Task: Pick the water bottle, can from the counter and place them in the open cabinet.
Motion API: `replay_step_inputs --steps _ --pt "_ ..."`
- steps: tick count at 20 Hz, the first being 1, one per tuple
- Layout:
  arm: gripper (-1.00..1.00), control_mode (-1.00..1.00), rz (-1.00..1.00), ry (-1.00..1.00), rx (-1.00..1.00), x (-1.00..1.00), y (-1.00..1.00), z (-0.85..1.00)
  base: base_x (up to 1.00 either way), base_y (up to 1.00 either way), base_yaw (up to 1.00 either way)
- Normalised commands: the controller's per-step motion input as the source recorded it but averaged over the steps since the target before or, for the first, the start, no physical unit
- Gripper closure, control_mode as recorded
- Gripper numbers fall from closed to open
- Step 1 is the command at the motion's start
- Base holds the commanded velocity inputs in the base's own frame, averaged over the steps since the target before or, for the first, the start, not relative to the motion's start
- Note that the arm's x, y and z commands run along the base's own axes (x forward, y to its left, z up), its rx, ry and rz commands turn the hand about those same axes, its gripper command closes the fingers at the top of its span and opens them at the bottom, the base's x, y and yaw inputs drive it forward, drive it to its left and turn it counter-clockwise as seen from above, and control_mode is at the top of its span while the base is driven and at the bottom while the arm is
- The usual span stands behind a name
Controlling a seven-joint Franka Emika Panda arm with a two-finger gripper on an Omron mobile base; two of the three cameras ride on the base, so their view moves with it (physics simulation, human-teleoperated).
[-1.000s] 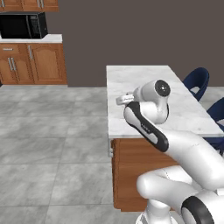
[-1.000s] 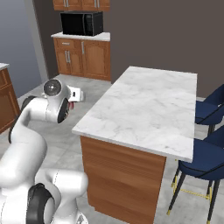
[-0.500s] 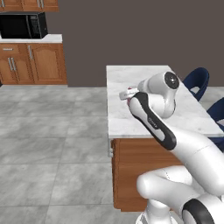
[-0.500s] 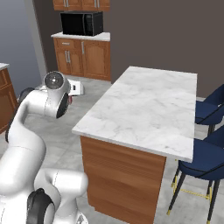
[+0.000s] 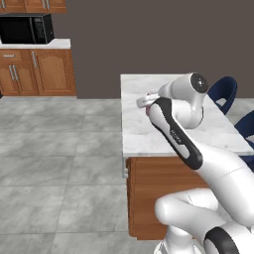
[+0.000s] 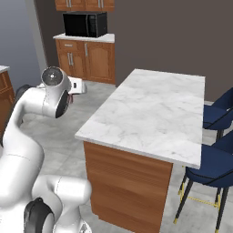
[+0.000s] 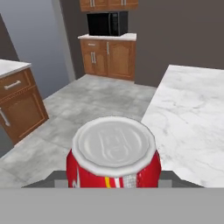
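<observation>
Can held in the gripper, off the counter

The can [image 7: 113, 155] fills the lower centre of the hand view, silver top facing the camera, clamped by the gripper [image 6: 76, 87]. The marble counter [image 7: 192, 113] lies at right; a black microwave [image 7: 107, 23] sits on wooden cabinets [image 7: 107, 59] at the top.

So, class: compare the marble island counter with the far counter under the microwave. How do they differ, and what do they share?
The island counter is a wide grey-veined marble slab; the far counter is a narrow plain white strip. The island counter stands free beside blue chairs; the far counter runs along the wall and carries a microwave. Both sit on brown wooden bases.
</observation>
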Motion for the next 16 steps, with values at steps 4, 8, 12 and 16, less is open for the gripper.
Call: replay_step_inputs --steps 4,8,12,16 --pt "1.00 -1.00 0.00 0.00 0.00 -0.23 0.00 0.31 0.00 0.00 0.00" --pt "1.00 -1.00 0.00 0.00 0.00 -0.25 0.00 0.22 0.00 0.00 0.00" --pt "1.00 -1.00 0.00 -0.01 0.00 -0.28 0.00 0.14 0.00 0.00 0.00" --pt "1.00 -1.00 0.00 -0.04 0.00 -0.33 0.00 0.16 0.00 0.00 0.00"
